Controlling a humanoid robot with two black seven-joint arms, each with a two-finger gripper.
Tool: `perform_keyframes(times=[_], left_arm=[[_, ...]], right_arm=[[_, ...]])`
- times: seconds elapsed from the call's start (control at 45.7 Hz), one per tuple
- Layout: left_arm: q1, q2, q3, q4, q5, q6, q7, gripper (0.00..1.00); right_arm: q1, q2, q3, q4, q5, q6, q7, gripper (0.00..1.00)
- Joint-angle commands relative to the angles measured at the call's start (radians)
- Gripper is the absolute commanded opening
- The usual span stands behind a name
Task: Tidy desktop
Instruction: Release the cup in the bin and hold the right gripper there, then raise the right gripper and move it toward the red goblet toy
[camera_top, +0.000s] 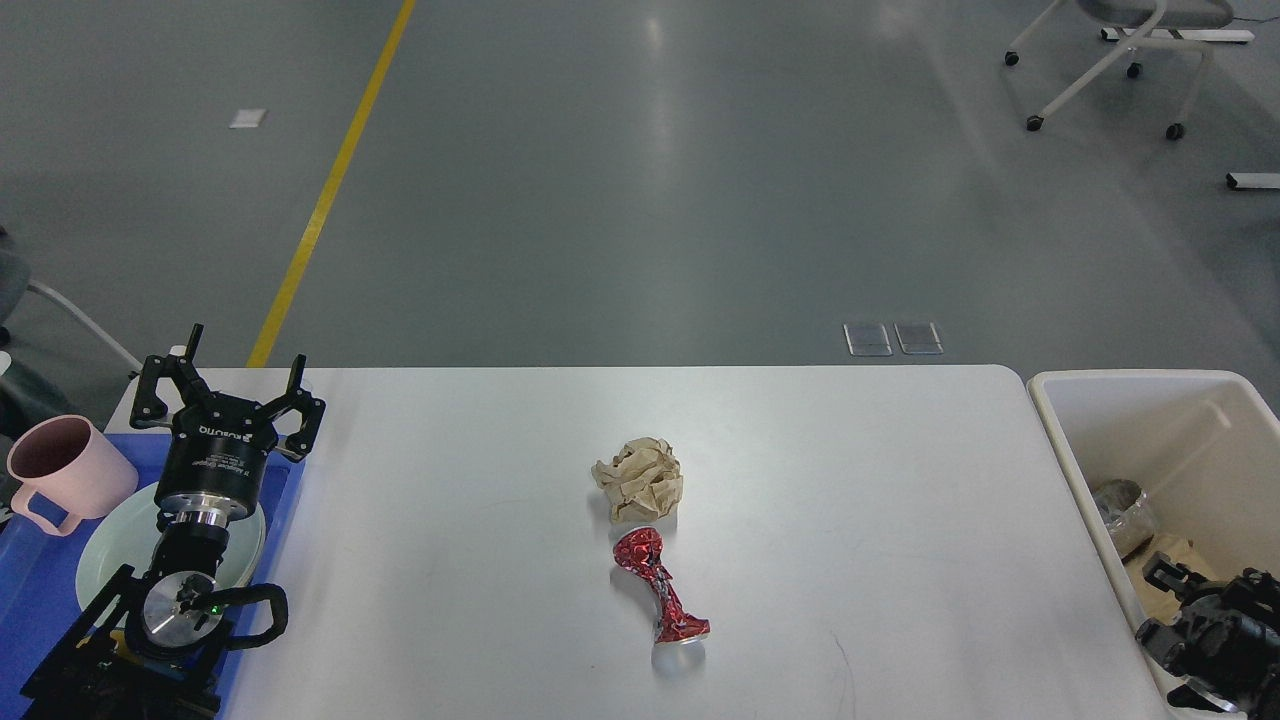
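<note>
My left claw (240, 385) hangs open and empty over the blue tray (45, 580) at the left edge of the desktop (850, 520), while my right claw (1205, 625), too dark to read, sits by the bin (1180, 440), likely ready for the paper ball (640, 480) and crushed can (660, 590) mid-desktop.

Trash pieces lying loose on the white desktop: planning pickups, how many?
2: a crumpled brown paper ball at the desktop centre, a crushed red can just nearer me.
</note>
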Motion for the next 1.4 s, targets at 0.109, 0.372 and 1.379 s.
perform_keyframes(times=[0.109, 0.372, 1.379], left_arm=[[0.000, 0.000, -0.001, 0.000, 0.000, 0.000, 0.000, 0.97], [0.000, 0.000, 0.000, 0.000, 0.000, 0.001, 0.000, 0.97], [0.002, 0.000, 0.000, 0.000, 0.000, 0.000, 0.000, 0.97]], right_arm=[[0.061, -0.009, 0.001, 0.028, -0.003, 0.061, -0.001, 1.00], [0.415, -0.151, -0.051, 0.417, -0.231, 0.175, -0.012, 1.00], [1.982, 0.080, -0.333, 1.315, -0.066, 1.164, -0.015, 1.00]])
